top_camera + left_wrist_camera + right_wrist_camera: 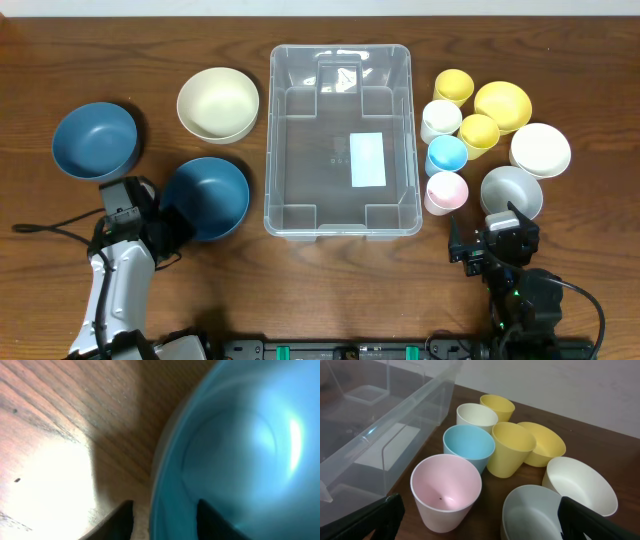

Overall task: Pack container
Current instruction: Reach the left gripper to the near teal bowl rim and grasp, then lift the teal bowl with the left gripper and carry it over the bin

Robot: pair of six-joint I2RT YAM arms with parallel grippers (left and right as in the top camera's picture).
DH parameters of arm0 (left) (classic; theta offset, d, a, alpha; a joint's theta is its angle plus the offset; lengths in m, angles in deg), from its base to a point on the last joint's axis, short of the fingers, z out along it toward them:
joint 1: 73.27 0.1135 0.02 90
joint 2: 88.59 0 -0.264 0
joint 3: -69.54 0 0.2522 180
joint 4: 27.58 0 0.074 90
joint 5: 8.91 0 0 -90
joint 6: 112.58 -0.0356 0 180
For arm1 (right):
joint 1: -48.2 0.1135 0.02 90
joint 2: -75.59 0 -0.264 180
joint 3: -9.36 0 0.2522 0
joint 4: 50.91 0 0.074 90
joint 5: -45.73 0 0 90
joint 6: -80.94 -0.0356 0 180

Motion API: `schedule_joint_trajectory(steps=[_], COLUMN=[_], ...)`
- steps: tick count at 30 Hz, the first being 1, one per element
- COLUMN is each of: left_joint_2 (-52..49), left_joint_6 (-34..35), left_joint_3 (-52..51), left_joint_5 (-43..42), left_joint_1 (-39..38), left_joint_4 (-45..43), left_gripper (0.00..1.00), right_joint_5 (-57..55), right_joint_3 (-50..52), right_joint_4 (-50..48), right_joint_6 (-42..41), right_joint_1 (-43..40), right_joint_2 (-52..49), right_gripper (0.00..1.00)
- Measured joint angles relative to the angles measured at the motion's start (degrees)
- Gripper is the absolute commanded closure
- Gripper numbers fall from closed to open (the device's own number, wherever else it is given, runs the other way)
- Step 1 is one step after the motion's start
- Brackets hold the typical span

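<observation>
The clear container (340,50) stands empty at the table's middle, with a white label (367,160) on its base; its wall also shows in the right wrist view (385,420). My left gripper (168,228) is closing and straddles the near-left rim of a dark blue bowl (208,195). In the left wrist view (165,520) one finger is outside the blue bowl (240,450) and one inside. My right gripper (490,248) is wide open and empty (480,522), just short of a pink cup (447,485) and a grey bowl (535,510).
A second blue bowl (94,140) and a cream bowl (218,103) lie left of the container. To its right stand the pink cup (446,190), a light blue cup (447,154), a cream cup (440,120), two yellow cups (453,86), a yellow bowl (503,104), a white bowl (540,150) and the grey bowl (511,190).
</observation>
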State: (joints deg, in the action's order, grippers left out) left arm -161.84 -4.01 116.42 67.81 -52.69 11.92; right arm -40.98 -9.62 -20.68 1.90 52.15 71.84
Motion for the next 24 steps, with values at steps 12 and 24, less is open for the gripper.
schedule_joint_trajectory(steps=[12,24], left_joint_2=[1.68,18.58], left_joint_6=[-0.35,-0.13], left_joint_3=[0.39,9.42], left_joint_5=[2.01,5.99], left_joint_1=[0.7,4.76], left_joint_4=[1.7,12.68], left_gripper=[0.94,0.94], right_joint_5=[0.0,0.0], right_joint_3=[0.0,0.0], right_joint_4=[0.0,0.0], right_joint_6=[0.0,0.0], right_joint_1=[0.0,0.0], right_joint_2=[0.0,0.0], right_gripper=[0.01,0.01])
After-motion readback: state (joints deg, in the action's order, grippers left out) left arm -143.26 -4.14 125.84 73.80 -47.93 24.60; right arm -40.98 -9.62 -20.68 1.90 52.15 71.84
